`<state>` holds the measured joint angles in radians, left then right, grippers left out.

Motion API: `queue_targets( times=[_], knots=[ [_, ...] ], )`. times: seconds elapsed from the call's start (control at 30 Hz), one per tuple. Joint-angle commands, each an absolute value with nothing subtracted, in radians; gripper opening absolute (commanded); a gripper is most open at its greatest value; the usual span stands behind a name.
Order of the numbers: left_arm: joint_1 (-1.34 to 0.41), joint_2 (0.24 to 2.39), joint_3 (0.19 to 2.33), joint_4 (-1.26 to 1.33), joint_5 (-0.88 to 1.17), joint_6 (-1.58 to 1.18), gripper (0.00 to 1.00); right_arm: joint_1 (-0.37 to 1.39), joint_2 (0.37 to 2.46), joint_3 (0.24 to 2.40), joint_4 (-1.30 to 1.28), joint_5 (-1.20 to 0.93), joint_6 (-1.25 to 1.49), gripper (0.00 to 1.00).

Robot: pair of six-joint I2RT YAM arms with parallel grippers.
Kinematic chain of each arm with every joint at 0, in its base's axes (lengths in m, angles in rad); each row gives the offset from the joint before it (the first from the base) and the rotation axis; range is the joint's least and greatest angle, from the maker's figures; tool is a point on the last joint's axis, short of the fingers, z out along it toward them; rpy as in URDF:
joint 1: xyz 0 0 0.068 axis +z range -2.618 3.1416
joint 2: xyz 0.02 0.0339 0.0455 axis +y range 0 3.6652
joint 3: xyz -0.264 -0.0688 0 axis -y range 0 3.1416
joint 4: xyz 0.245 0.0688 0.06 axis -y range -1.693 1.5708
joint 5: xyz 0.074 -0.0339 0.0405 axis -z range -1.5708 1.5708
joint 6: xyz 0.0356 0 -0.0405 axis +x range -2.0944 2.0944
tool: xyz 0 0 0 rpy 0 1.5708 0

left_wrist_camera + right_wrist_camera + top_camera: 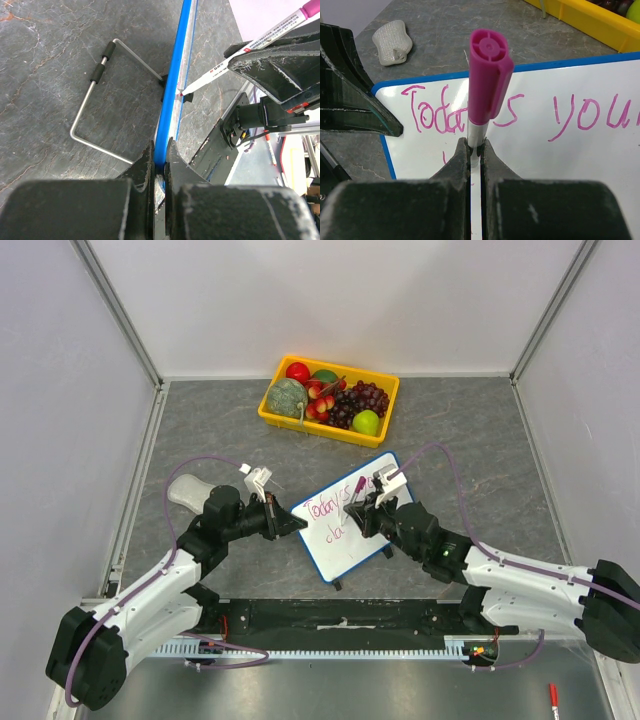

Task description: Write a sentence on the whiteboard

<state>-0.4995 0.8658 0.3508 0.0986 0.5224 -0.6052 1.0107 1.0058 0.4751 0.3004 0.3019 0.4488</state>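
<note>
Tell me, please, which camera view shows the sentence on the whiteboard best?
Right wrist view: the sentence fills the frame, legible, though the marker hides some letters. Top external shows it tiny; left wrist sees the whiteboard edge-on, no writing.

Grey table (480, 440) with basket (318, 430), whiteboard (345, 552), pale pad (188, 490)

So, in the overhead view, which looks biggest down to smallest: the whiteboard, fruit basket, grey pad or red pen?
1. whiteboard and fruit basket: too alike in size to rank.
2. grey pad.
3. red pen, smallest.
</note>
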Motion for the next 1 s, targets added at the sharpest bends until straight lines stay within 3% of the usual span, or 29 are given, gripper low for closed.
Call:
queue_targets(
  times=[0.0,0.4,0.97],
  knots=[
    [-0.508,0.891,0.325,-0.089,0.405,-0.454,0.02,1.009,0.999,0.448,0.333,0.333,0.446,0.00],
    [-0.506,0.890,0.325,-0.089,0.403,-0.453,0.02,1.009,0.965,0.387,0.311,0.341,0.456,0.00],
    [-0.508,0.890,0.324,-0.089,0.402,-0.454,0.02,1.008,0.923,0.483,0.322,0.382,0.439,0.00]
  ],
)
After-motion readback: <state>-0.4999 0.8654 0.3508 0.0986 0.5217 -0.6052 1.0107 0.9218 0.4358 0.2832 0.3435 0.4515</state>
